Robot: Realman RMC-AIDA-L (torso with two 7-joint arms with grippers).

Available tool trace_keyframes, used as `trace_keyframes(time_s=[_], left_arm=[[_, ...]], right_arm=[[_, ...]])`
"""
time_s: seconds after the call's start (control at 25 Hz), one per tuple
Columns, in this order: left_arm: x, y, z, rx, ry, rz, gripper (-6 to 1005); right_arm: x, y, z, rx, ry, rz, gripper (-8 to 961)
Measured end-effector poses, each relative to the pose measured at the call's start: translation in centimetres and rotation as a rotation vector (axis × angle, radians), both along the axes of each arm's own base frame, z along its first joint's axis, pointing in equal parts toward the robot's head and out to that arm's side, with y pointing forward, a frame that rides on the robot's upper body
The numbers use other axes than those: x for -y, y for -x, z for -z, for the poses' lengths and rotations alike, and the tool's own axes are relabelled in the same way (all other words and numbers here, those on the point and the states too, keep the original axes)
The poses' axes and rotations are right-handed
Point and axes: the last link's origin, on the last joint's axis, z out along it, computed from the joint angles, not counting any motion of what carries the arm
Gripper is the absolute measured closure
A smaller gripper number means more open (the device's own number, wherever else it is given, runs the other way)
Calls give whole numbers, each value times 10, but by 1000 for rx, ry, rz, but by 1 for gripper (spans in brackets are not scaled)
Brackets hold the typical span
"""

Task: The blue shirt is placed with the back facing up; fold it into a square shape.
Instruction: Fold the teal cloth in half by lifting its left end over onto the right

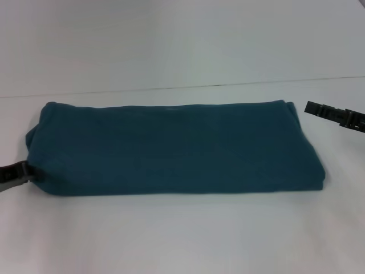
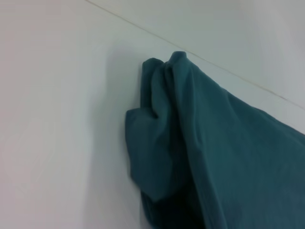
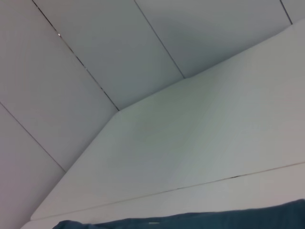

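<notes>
Your dark teal-blue soft fabric shirt [image 1: 171, 148] lies folded into a long rectangle on the white table [image 1: 182, 240]. Your left gripper [image 1: 14, 176] touches its left end, your right gripper [image 1: 336, 116] hovers just off its far right corner; whether the left one grips anything, I cannot tell.

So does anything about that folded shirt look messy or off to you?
Slightly. The blue shirt lies as a long band, not yet a square, and its end by the left hand is bunched into lumpy folds. The right hand sits off the other end.

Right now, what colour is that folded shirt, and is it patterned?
The blue shirt is plain dark teal-blue, no print; the head view shows it best.
</notes>
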Motion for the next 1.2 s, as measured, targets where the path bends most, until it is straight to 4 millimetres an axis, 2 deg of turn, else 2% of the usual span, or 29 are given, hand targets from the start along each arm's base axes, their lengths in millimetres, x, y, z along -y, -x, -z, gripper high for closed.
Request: trace_keyframes(time_s=[0.8, 1.2], left_arm=[[43, 34, -36, 21, -40, -24, 971], [53, 40, -46, 21, -44, -27, 970]], right_arm=[[-10, 15, 9, -16, 9, -31, 236], [-11, 15, 8, -15, 6, -33, 236]])
